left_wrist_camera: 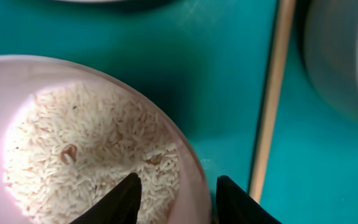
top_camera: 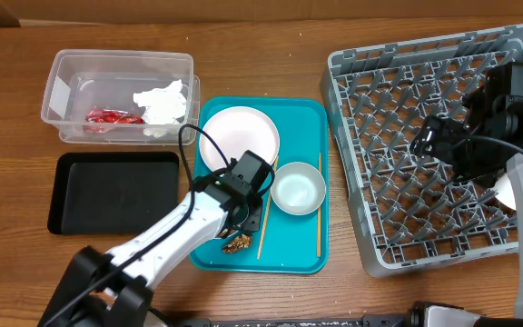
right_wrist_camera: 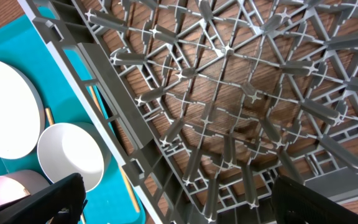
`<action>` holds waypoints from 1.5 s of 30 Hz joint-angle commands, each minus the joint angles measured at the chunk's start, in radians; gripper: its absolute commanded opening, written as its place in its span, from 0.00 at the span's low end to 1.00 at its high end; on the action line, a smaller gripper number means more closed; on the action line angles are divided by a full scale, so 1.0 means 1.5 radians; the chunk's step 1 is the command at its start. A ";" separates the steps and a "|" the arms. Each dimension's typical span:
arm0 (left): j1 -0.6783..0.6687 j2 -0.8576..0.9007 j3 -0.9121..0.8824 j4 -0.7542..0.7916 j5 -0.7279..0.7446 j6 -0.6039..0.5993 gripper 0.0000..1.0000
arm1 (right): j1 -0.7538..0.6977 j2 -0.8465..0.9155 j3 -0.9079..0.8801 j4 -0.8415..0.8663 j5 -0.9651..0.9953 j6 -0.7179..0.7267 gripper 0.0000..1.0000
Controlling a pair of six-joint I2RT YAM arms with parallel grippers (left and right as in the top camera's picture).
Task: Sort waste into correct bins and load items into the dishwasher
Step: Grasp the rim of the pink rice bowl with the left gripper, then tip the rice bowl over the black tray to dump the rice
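Note:
In the left wrist view, a small pale pink cup [left_wrist_camera: 104, 70] holds loose white rice [left_wrist_camera: 73, 155]. My left gripper [left_wrist_camera: 178, 180] is open and straddles the cup's rim, with one finger over the rice and one outside. In the overhead view, the left gripper [top_camera: 241, 211] hides the cup. On the teal tray [top_camera: 307, 118] lie a white plate [top_camera: 238, 136], a white bowl [top_camera: 298, 189], two chopsticks [top_camera: 269, 209] and a brown food scrap [top_camera: 236, 242]. My right gripper [right_wrist_camera: 179, 183] is wide open and empty above the grey dish rack [top_camera: 352, 182].
The clear tub [top_camera: 62, 68] at the back left holds the red wrapper [top_camera: 112, 116] and the white napkin [top_camera: 163, 104]. The black tray [top_camera: 107, 195] lies in front of it. One chopstick [left_wrist_camera: 269, 99] runs just right of the cup.

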 commanded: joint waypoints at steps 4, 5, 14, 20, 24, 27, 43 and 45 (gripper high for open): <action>-0.005 0.037 -0.007 0.008 0.021 -0.011 0.20 | 0.003 -0.011 0.007 0.003 0.007 0.002 0.98; -0.005 0.037 -0.007 0.009 0.021 -0.011 0.16 | 0.003 -0.011 0.007 0.003 0.007 0.002 0.98; 0.005 0.036 0.067 -0.031 0.019 -0.001 0.04 | 0.003 -0.011 0.007 0.003 0.007 0.002 0.98; 0.035 0.036 0.201 -0.151 0.002 -0.001 0.04 | 0.003 -0.011 0.007 0.003 0.007 0.000 0.98; 0.081 0.033 0.271 -0.226 0.010 -0.001 0.04 | 0.003 -0.011 0.007 0.003 0.007 0.000 0.98; 0.134 0.019 0.281 -0.240 0.059 0.027 0.04 | 0.003 -0.011 0.007 0.003 0.008 0.000 0.98; 0.600 0.011 0.253 -0.269 0.571 0.367 0.04 | 0.003 -0.011 0.007 0.003 0.019 0.000 0.98; 0.651 0.011 0.231 -0.266 0.628 0.401 0.04 | 0.003 -0.011 0.007 0.003 0.019 0.000 0.98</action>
